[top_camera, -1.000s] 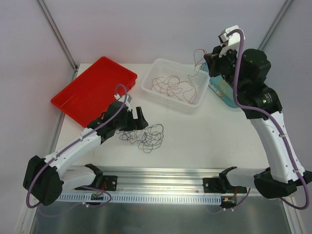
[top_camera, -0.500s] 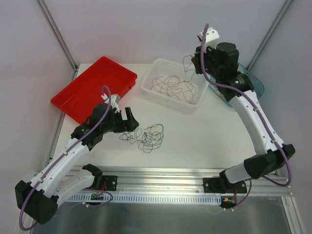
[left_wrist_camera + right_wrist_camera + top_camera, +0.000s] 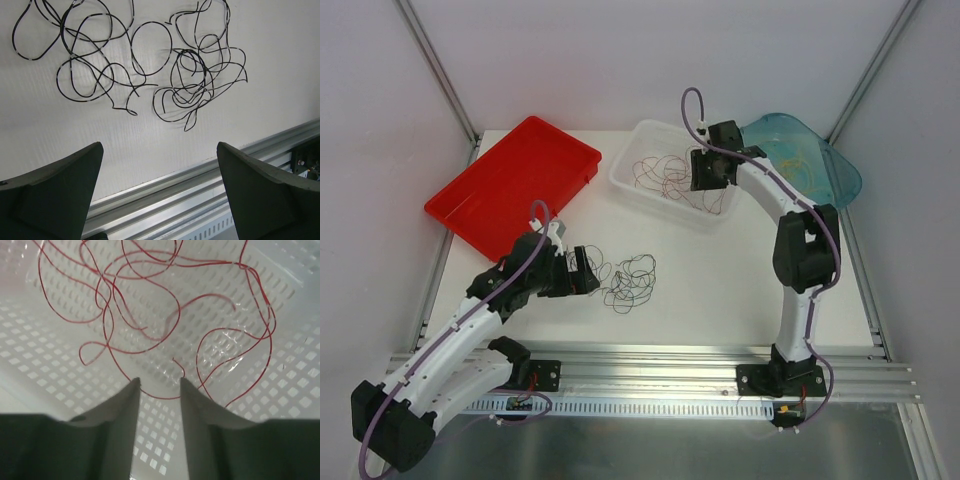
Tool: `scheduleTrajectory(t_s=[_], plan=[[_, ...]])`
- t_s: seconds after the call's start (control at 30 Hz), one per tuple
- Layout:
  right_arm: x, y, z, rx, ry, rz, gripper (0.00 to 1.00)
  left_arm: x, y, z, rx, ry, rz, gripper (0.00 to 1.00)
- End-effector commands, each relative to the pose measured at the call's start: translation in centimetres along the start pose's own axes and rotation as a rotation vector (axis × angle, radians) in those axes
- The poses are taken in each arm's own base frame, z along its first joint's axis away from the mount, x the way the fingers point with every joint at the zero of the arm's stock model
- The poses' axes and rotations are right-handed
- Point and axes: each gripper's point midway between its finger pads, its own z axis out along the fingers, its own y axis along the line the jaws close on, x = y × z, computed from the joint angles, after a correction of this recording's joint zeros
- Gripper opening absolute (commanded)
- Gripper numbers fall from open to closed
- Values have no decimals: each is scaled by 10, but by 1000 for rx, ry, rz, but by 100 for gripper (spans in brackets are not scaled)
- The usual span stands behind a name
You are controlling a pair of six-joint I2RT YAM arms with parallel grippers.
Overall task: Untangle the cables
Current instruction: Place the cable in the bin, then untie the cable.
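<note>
A tangle of black cables [image 3: 627, 281] lies on the white table; in the left wrist view these black cables [image 3: 135, 65] spread in loops beyond the fingers. My left gripper [image 3: 582, 273] [image 3: 159, 145] hangs wide open just left of the tangle, with nothing between its fingers. Red cables [image 3: 668, 180] [image 3: 150, 305] curl inside a white perforated basket [image 3: 624, 157] [image 3: 45, 365]. My right gripper [image 3: 705, 170] [image 3: 160, 381] is lowered into the basket with its jaws parted. One loose red strand runs across the gap just beyond the tips. Thin yellow cables [image 3: 792, 155] lie in a teal container [image 3: 832, 178].
A red tray [image 3: 510, 185] sits at the back left. An aluminium rail [image 3: 650, 360] [image 3: 200, 200] runs along the table's near edge, close below my left gripper. The teal container stands right of the basket, behind the right arm.
My right arm swung left and down from above the teal container into the basket with a red strand, and its jaws have parted. My left gripper shifted toward the near edge, still open.
</note>
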Motion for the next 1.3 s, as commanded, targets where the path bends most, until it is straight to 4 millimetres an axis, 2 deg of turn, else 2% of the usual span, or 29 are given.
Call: scheduleTrajectory(t_s=[0.0, 0.03, 0.07, 0.1, 0.13, 0.17, 0.2, 0.23, 0.27, 0.3, 0.33, 0.37, 0.4, 0.43, 0.5, 0.53, 0.67, 0.7, 0.77, 0.87, 0.97, 1.07, 1.17, 1.2, 1.27], plan=[[-24, 24, -39, -88, -64, 59, 45, 0, -2, 0, 4, 11, -19, 99], [-33, 28, -58, -106, -107, 55, 54, -3, -3, 0, 1, 11, -19, 99], [-26, 28, -62, -104, -98, 53, 58, -4, -3, 0, -1, 11, -19, 99], [-28, 31, -74, -112, -116, 45, 62, -5, -3, 1, -4, 13, -19, 99], [-32, 35, -96, -116, -146, 33, 69, -7, -5, 2, -4, 16, -21, 99], [-30, 39, -108, -118, -156, 26, 73, -7, -5, 2, -6, 19, -20, 99], [-21, 40, -114, -116, -147, 20, 75, -8, -5, 3, -12, 22, -21, 99], [-13, 51, -122, -135, -139, 0, 78, -10, -6, 3, -13, 20, -22, 99], [-14, 60, -146, -155, -179, -10, 79, -11, -6, 3, -16, 20, -23, 99], [6, 63, -143, -161, -143, -10, 79, -11, -3, 5, -30, 21, -29, 99], [15, 79, -150, -195, -145, -23, 80, -12, -3, 5, -35, 16, -32, 99], [21, 88, -162, -220, -160, -6, 80, -12, -2, 7, -43, 18, -36, 99], [32, 95, -164, -236, -151, -5, 80, -12, -1, 7, -50, 21, -45, 99], [57, 111, -158, -271, -110, -13, 80, -12, 0, 9, -57, 22, -51, 99], [78, 124, -160, -294, -89, 1, 81, -8, 2, 11, -66, 37, -71, 99], [101, 137, -154, -307, -54, -18, 81, -6, 3, 12, -72, 44, -78, 99], [141, 168, -137, -316, 5, -42, 81, -1, 9, 15, -98, 51, -114, 99], [155, 182, -130, -324, 33, -61, 81, 1, 11, 15, -102, 52, -120, 99], [161, 187, -117, -269, 26, -84, 81, 3, 12, 15, -110, 50, -129, 99], [179, 207, -96, -262, 70, -109, 80, 7, 15, 12, -113, 45, -137, 99], [194, 207, -73, -191, 101, -134, 78, 12, 21, 9, -129, 45, -140, 99], [205, 197, -56, -120, 124, -142, 71, 17, 27, 6, -150, 49, -139, 99], [215, 183, -49, -57, 143, -161, 54, 18, 30, 5, -167, 46, -141, 99], [221, 176, -48, -33, 158, -169, 38, 19, 31, 6, -172, 50, -142, 99], [223, 162, -49, 18, 157, -178, 22, 19, 32, 6, -178, 52, -142, 99]])
